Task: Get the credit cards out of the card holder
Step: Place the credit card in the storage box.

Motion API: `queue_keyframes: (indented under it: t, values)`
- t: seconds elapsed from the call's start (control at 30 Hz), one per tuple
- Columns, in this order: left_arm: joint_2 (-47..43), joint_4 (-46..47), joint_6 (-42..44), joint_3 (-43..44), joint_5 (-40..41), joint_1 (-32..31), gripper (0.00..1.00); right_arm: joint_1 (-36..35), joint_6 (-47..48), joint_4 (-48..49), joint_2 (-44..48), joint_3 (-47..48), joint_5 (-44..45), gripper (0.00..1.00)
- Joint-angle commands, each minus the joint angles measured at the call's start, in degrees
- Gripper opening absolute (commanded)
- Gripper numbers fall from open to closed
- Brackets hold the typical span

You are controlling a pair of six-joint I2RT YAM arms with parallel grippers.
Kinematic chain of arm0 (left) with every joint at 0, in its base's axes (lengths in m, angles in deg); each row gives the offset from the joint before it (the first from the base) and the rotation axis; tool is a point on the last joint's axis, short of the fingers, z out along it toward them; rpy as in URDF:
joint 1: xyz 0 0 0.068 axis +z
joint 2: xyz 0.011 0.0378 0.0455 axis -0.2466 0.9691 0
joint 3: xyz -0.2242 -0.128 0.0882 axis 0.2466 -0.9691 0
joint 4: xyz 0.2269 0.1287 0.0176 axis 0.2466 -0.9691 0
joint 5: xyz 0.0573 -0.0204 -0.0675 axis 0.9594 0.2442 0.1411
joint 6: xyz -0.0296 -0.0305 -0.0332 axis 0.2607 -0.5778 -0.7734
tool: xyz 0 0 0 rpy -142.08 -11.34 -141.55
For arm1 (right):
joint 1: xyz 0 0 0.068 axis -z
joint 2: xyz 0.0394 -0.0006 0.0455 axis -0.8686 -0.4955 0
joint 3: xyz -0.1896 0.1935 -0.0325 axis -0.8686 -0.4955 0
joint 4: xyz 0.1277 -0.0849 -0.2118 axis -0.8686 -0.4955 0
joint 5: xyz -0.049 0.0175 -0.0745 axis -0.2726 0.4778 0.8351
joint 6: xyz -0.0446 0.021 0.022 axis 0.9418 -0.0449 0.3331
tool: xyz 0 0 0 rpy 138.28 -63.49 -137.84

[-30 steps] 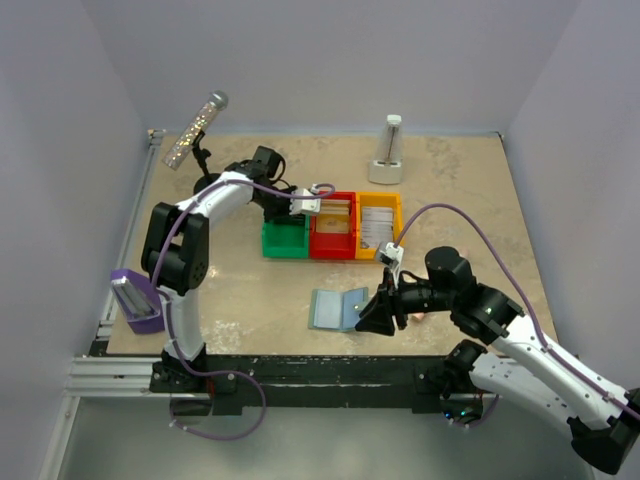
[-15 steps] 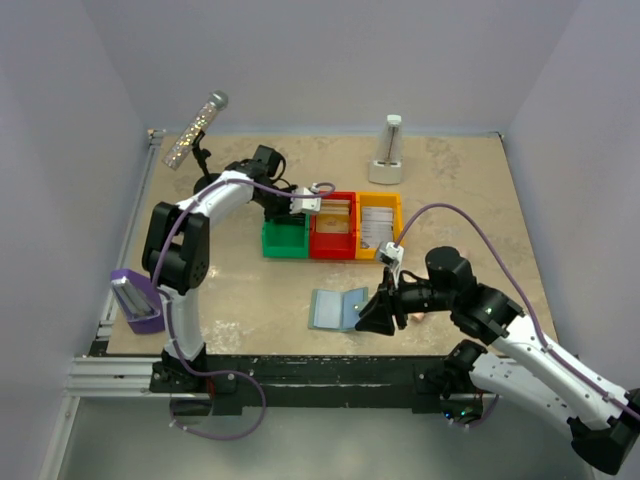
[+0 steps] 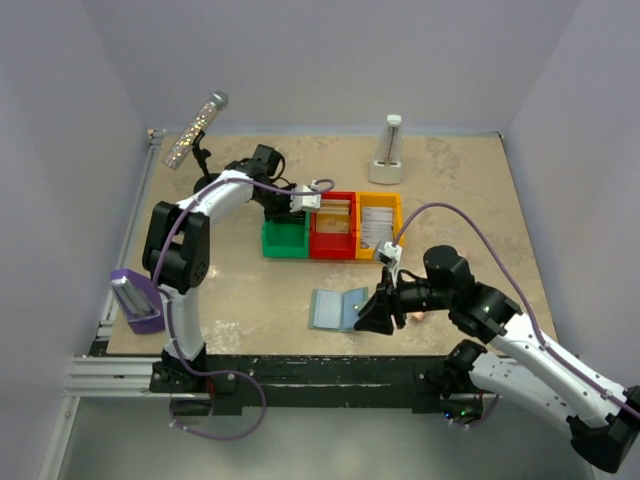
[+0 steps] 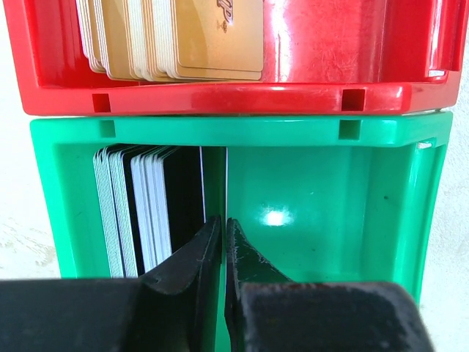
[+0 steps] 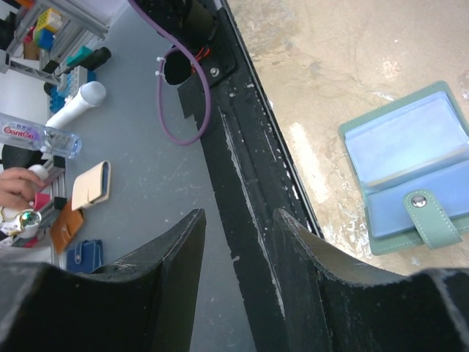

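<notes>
The card holder [image 3: 338,308] lies open near the table's front edge, pale blue-grey with a snap tab [image 5: 429,220]; its clear pockets [image 5: 410,147] show no card face. My right gripper [image 3: 378,318] [image 5: 240,214] hangs open just right of it, over the table's edge, holding nothing. My left gripper [image 3: 300,202] [image 4: 223,220] points down into the green bin [image 4: 330,183], jaws a thin slit apart. A thin card [image 4: 226,176] stands edge-on in line with that slit. Dark and white credit cards [image 4: 146,205] stand stacked in the bin's back part.
Tan cards [image 4: 176,37] fill the back part of the red bin [image 3: 333,240], and whitish cards [image 3: 376,222] lie in the yellow bin [image 3: 394,212]. A white stand [image 3: 388,160] is at the back, a glittery tube [image 3: 195,128] back left, a purple box [image 3: 135,300] at the left edge.
The left jaws have parted slightly around the thin card over the green bin. The right arm and the card holder have not moved.
</notes>
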Motion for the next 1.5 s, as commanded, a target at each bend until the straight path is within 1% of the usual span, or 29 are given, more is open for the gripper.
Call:
queue_keyframes:
  t: [0.0,0.07,0.2,0.73,1.2,1.47]
  values:
    - [-1.2,0.8,-0.9,2.0,-0.5,0.4,0.13,0.0,0.4,2.2,-0.1,1.3,-1.5,0.47]
    - [-1.5,1.0,-1.2,1.9,-0.5,0.4,0.18,-0.1,0.4,2.4,-0.3,1.4,-1.5,0.47]
    - [-1.8,1.7,-1.4,2.0,0.3,0.4,0.20,-0.2,0.5,2.4,-0.6,1.5,-1.8,0.47]
    - [-1.6,5.8,-4.1,3.6,4.6,0.6,0.21,-0.2,0.6,2.6,-1.4,1.7,-2.1,0.47]
    - [-1.2,7.4,-5.2,3.8,6.8,0.6,0.21,-0.1,0.7,3.0,-1.9,1.5,-2.7,0.47]
    - [-5.0,7.0,-4.8,2.1,6.8,0.5,0.21,-0.2,0.7,3.4,-2.0,1.7,-2.9,0.47]
